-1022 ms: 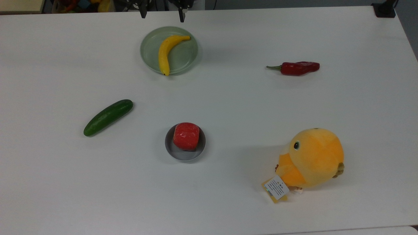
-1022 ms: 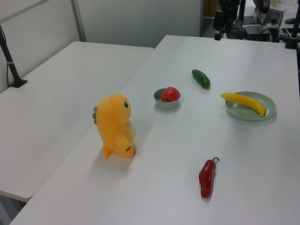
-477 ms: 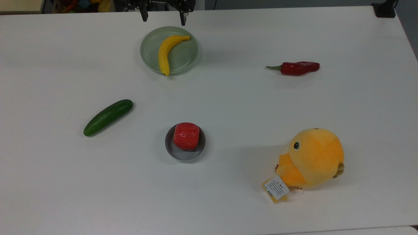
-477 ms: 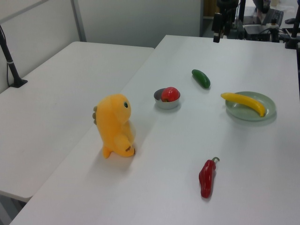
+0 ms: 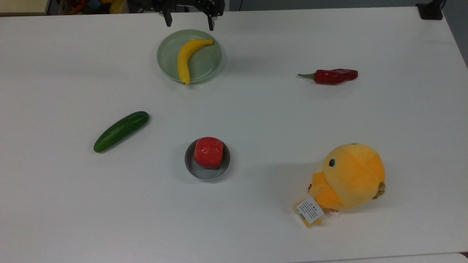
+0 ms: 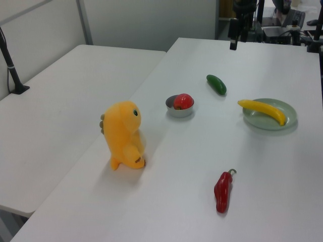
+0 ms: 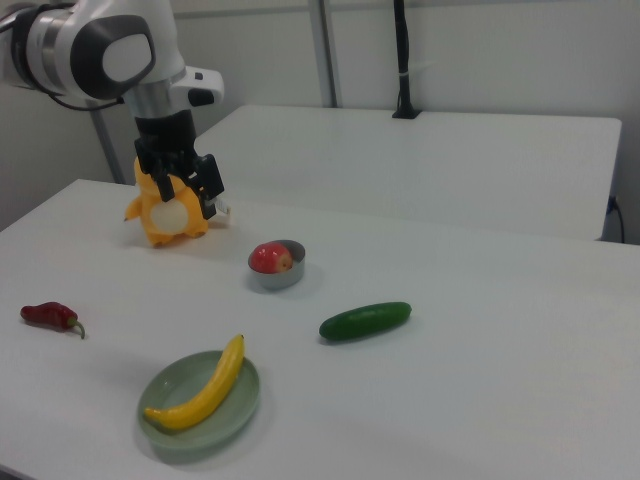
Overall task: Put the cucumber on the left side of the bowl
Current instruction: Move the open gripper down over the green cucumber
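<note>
The dark green cucumber (image 5: 121, 131) lies on the white table, up and to the top view's left of the bowl; it also appears as cucumber (image 6: 216, 84) and cucumber (image 7: 365, 320). The small grey bowl (image 5: 207, 176) holds a red fruit (image 5: 208, 152); in the other views the bowl (image 6: 178, 113) (image 7: 287, 279) stands apart from the cucumber. My gripper (image 5: 189, 22) hangs open and holds nothing, at the table's far edge past the green plate. The gripper (image 6: 237, 41) (image 7: 182, 195) is well away from the cucumber.
A pale green plate (image 5: 167, 60) carries a yellow banana (image 5: 185, 58). A red chili pepper (image 5: 331, 76) lies at the top view's right. A yellow plush toy (image 5: 347, 177) stands at the lower right. A second white table (image 6: 65, 101) adjoins.
The gripper has shifted slightly toward the top view's right and a little further over the table edge. Nothing on the table has moved.
</note>
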Controlling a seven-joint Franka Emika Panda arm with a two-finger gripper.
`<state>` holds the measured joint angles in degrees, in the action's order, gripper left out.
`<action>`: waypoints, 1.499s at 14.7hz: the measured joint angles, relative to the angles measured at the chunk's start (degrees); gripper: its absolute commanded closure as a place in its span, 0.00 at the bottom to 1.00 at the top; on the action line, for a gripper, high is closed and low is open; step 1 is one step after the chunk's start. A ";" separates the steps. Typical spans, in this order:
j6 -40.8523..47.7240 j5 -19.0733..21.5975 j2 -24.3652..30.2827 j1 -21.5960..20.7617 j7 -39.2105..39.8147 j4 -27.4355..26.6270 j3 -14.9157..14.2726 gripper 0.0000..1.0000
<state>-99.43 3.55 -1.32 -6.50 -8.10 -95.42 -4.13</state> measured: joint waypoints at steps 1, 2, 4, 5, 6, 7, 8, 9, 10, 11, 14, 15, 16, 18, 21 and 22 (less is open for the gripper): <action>0.00 0.00 -0.13 -0.30 0.00 -0.37 0.04 0.00; 0.00 0.00 -0.33 -0.60 0.00 -0.73 0.11 0.00; -0.15 0.00 -1.15 -0.76 -0.01 -1.23 0.34 0.00; -0.89 0.00 -1.81 -0.74 -0.08 -1.37 0.34 0.00; -2.30 0.00 -2.50 -0.68 -0.50 -1.54 0.34 0.00; -4.36 0.00 -3.24 -0.53 -1.75 -1.85 0.29 0.00; -6.93 0.00 -3.95 -0.27 -3.54 -2.36 0.08 0.00; -9.48 -0.01 -4.80 0.25 -5.54 -2.98 -0.33 0.00; -11.81 -0.01 -5.85 1.22 -7.49 -3.49 -0.76 0.00; -14.29 -0.01 -7.07 2.44 -9.33 -3.87 -1.21 0.00; -22.24 0.01 -10.59 5.55 -15.71 -4.13 -4.26 0.00; -23.53 0.01 -11.07 5.70 -17.75 -4.13 -5.57 0.00; -24.47 0.01 -11.45 5.76 -19.42 -4.13 -6.66 0.00; -26.39 0.01 -12.48 6.01 -21.52 -4.23 -7.62 0.00; -30.21 0.01 -15.44 6.45 -22.63 -4.37 -7.84 0.00; -31.52 0.01 -16.68 6.50 -22.80 -4.38 -7.88 0.00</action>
<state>-130.94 3.55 -18.00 0.00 -30.90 -99.79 -12.01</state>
